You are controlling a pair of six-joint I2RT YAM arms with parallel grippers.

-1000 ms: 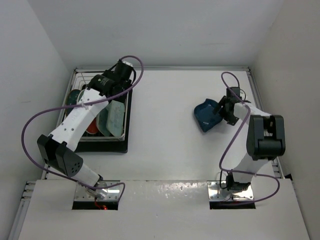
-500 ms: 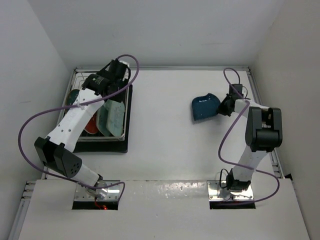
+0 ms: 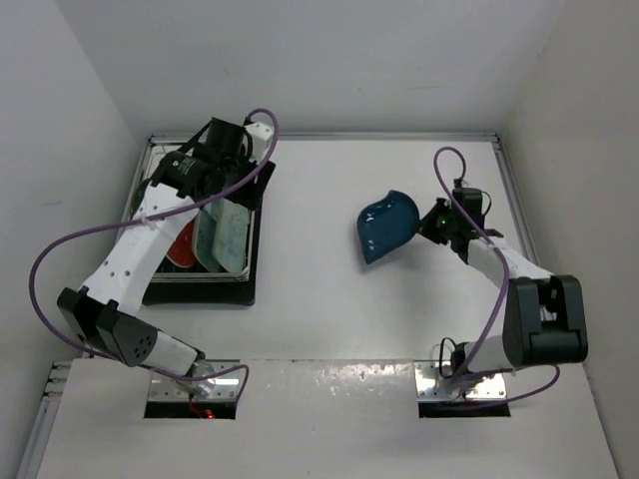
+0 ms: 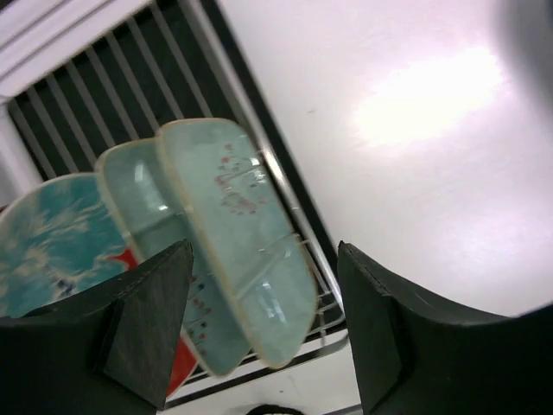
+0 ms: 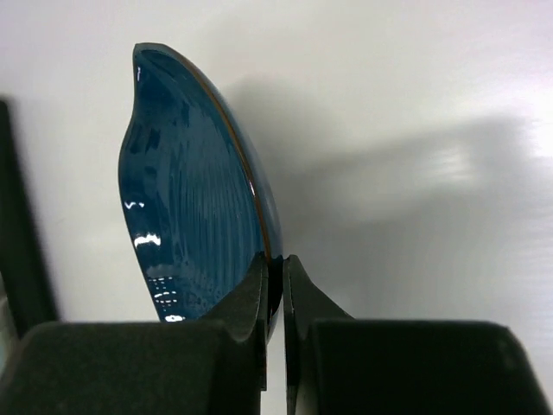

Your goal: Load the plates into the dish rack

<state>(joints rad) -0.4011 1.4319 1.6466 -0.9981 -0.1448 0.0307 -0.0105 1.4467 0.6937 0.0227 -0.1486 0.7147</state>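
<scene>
from above, the dish rack (image 3: 250,291) sits at the far left of the white counter (image 3: 319,299). two pale mint plates (image 3: 228,230) and a red plate (image 3: 183,247) stand on edge in it. the left arm (image 3: 150,235) reaches over the rack, its wrist above the far end. to the right of centre and well apart from the rack, the right fingers (image 3: 427,223) grasp the dark-blue leaf-shaped plate (image 3: 384,225) by its right edge, its glazed face tilted toward the camera.

on the left wrist, the left fingers (image 4: 147,320) are spread apart with nothing between them. beneath them the two mint plates (image 4: 242,242) lean side by side among the rack's wires (image 4: 112,95), and the red plate (image 4: 52,242), patterned in light blue, is just to their left.

on the right wrist, the right fingers (image 5: 251,320) are clenched on the rim of the leaf-shaped plate (image 5: 190,207), which is held on edge and casts a shadow on the counter (image 5: 389,130).
</scene>
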